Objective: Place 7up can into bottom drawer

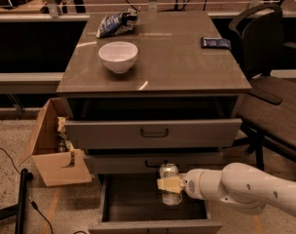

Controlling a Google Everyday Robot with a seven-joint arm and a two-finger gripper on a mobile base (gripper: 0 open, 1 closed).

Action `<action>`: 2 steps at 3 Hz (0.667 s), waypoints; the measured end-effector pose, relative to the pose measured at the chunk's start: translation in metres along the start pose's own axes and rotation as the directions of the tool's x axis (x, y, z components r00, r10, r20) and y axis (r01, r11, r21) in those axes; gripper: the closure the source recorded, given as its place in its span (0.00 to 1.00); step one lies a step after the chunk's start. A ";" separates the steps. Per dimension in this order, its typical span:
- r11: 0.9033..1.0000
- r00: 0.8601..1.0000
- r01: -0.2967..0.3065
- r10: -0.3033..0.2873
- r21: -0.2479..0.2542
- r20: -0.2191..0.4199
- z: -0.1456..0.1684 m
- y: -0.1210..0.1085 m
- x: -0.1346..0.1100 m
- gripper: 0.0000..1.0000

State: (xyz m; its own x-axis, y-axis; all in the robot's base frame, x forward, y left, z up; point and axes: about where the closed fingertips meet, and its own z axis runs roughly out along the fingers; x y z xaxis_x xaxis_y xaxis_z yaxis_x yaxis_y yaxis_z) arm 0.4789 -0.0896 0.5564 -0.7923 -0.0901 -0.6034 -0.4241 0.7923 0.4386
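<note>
Gripper (pixel 168 185) sits at 6 o'clock in frame, with the arm in from 3 o'clock and its fingers pinching the can (pixel 169 171) upright. The can is over the open bottom drawer (pixel 153 225), its lower end against the dark interior; can't tell if it touches the floor. On the cabinet top (pixel 187 67), bowl (pixel 118 56) at 9 o'clock, snack bag (pixel 117 22) at 11.

A single arm (pixel 245 189) is seen in the lower right of the frame, cased in smooth, glossy white shells of rounded, bulbous shape. A few small dark dots are set along the widest shell. Towards the bottom centre the casing is narrowed to a short white wrist, where the gripper (pixel 170 185) is fitted with pale tan, flat-sided fingers (pixel 165 184).
</note>
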 end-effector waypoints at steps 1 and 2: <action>1.000 1.000 0.000 0.000 -0.002 -0.001 0.000 0.001 0.000 1.00; 0.998 0.998 -0.057 0.057 0.003 -0.015 0.024 -0.023 0.016 1.00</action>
State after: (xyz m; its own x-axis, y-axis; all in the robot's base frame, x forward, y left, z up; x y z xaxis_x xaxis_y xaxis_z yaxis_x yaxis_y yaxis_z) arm 0.4864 -0.0944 0.5205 -0.8217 -0.0540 -0.5674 -0.3771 0.7979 0.4703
